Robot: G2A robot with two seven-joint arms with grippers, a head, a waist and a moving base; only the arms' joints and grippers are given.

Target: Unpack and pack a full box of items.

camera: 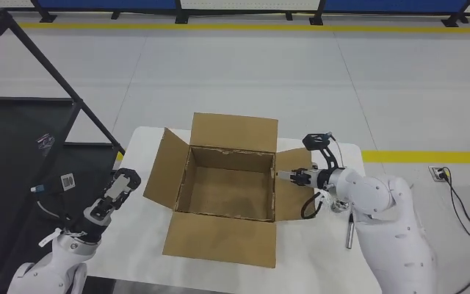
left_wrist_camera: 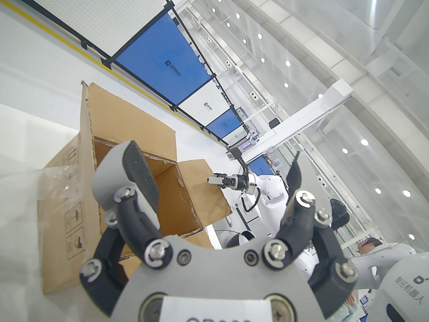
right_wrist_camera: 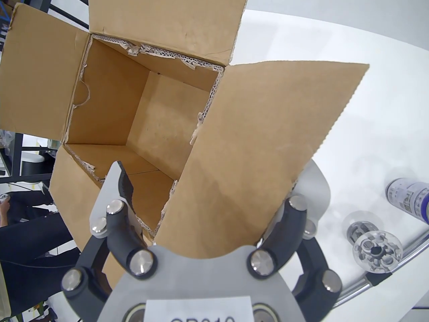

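On the near right of the white desk [camera: 312, 246], beside the right arm: a grey cylindrical can with a printed label [right_wrist_camera: 409, 199], lying on its side, and just beside it a small clear plastic spool [right_wrist_camera: 373, 244]. At the near left edge, the left tool [camera: 125, 180], fingers [left_wrist_camera: 139, 172] spread wide and gripping nothing, just beside the box's left flap. In mid-desk, the big brown corrugated cardboard box [camera: 220, 239], upright, all four flaps folded outward, plain cardboard bottom in sight. At its right wall, the right tool [camera: 283, 176], opened wide and straddling the right flap [right_wrist_camera: 254, 155]: one finger [right_wrist_camera: 121, 182] over the box's inside, the other hidden behind the flap. Contact with the cardboard impossible to judge. Left of the desk, a black metal frame [camera: 51, 73]. On the pale floor beyond, a yellow line [camera: 220, 26] in front of blue panels [camera: 103, 4].
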